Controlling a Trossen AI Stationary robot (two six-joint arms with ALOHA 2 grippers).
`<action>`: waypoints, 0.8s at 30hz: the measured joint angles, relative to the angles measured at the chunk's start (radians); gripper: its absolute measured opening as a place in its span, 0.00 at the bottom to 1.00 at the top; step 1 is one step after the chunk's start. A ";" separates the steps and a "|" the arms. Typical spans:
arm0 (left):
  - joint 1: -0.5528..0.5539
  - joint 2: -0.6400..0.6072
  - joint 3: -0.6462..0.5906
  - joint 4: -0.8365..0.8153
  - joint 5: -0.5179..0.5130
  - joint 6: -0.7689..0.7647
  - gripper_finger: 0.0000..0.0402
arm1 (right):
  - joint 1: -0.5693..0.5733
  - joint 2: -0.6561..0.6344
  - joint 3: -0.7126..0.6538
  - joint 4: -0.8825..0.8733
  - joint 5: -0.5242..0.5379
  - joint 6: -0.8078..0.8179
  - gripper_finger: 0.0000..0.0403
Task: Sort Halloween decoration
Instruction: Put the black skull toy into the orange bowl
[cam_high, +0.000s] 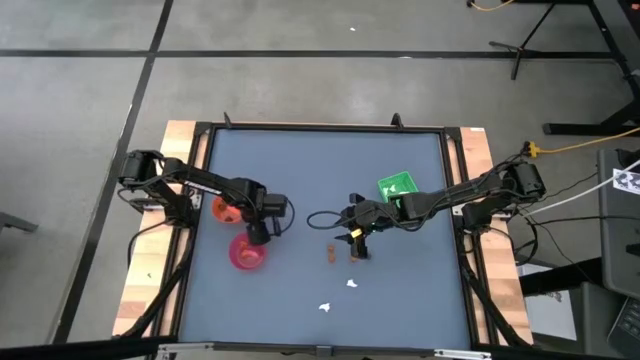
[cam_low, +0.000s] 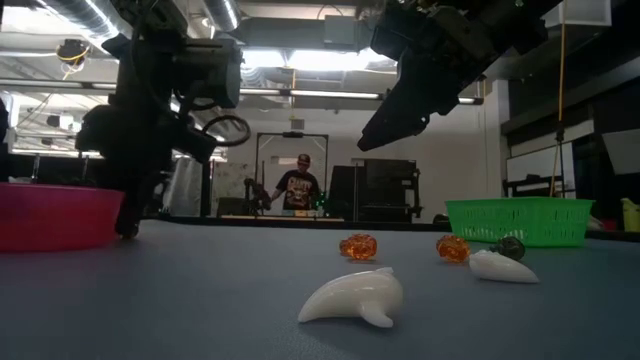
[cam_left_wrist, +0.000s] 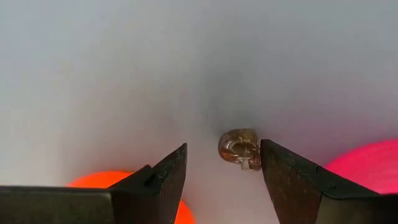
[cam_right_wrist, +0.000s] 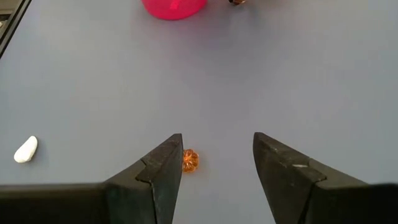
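My left gripper (cam_left_wrist: 222, 165) is open and points down at the table between the orange bowl (cam_high: 224, 210) and the pink bowl (cam_high: 247, 254). A tiny brownish see-through piece (cam_left_wrist: 240, 149) lies between its fingers, close beside one; I cannot tell whether they touch. My right gripper (cam_right_wrist: 216, 158) is open above the table's middle, with a small orange pumpkin piece (cam_right_wrist: 189, 160) on the table beside one finger. In the low view, two orange pieces (cam_low: 358, 246) (cam_low: 452, 248), a dark one (cam_low: 510, 247) and two white ones (cam_low: 350, 297) (cam_low: 503, 267) rest on the table.
The green tray (cam_high: 397, 187) sits right of centre, behind the right arm. Two white pieces (cam_high: 352, 284) (cam_high: 324, 307) lie toward the near edge. A raised frame rims the table. A person (cam_low: 298, 188) stands in the room far beyond it.
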 joint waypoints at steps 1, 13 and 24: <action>0.000 0.000 0.000 0.000 0.000 0.019 0.47 | 0.000 0.000 0.000 0.000 0.000 0.000 0.49; 0.000 0.006 0.000 0.020 0.001 0.094 0.47 | 0.000 0.000 0.000 0.000 0.000 0.000 0.49; 0.000 0.026 -0.011 0.024 0.007 0.095 0.44 | 0.000 0.000 0.000 0.000 0.000 0.000 0.49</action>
